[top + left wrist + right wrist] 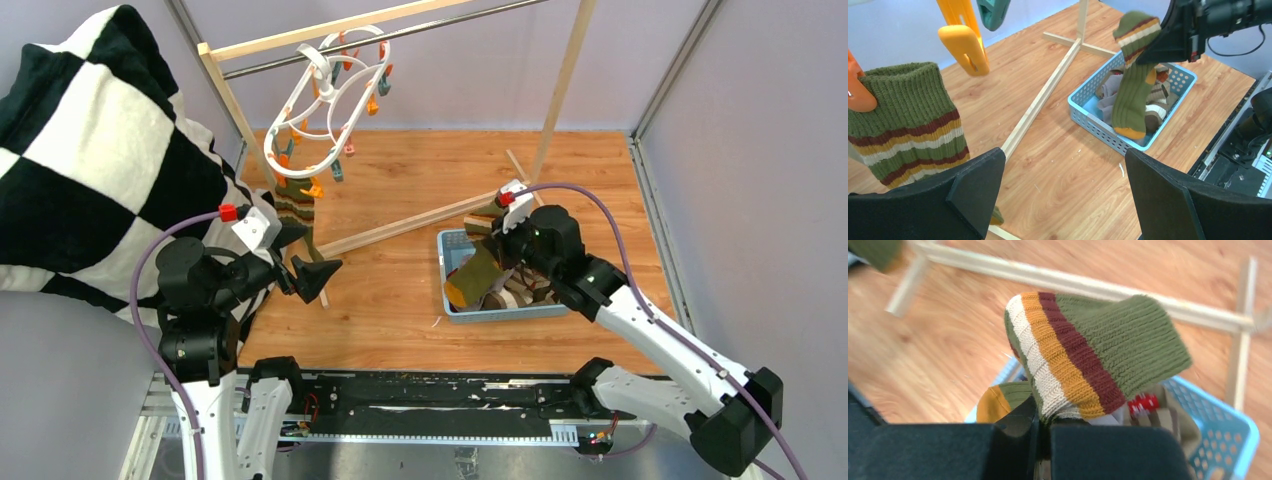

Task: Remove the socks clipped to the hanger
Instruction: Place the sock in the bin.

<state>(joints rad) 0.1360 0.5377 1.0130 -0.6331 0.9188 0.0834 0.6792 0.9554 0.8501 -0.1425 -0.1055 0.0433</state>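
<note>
Over the blue basket (1088, 120), where several socks (1105, 90) already lie, I have my right tool (1044, 437) clamped on an olive striped sock (1108, 345), while my left tool (1063, 165) stands wide apart beside its mate (908, 120), the only one I see left clipped to the hanger (316, 66).

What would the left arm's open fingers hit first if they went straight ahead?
Probably the right gripper or the sock it holds, ahead of the left gripper; the clipped green sock hangs off to its side. Depth is unclear.
</note>
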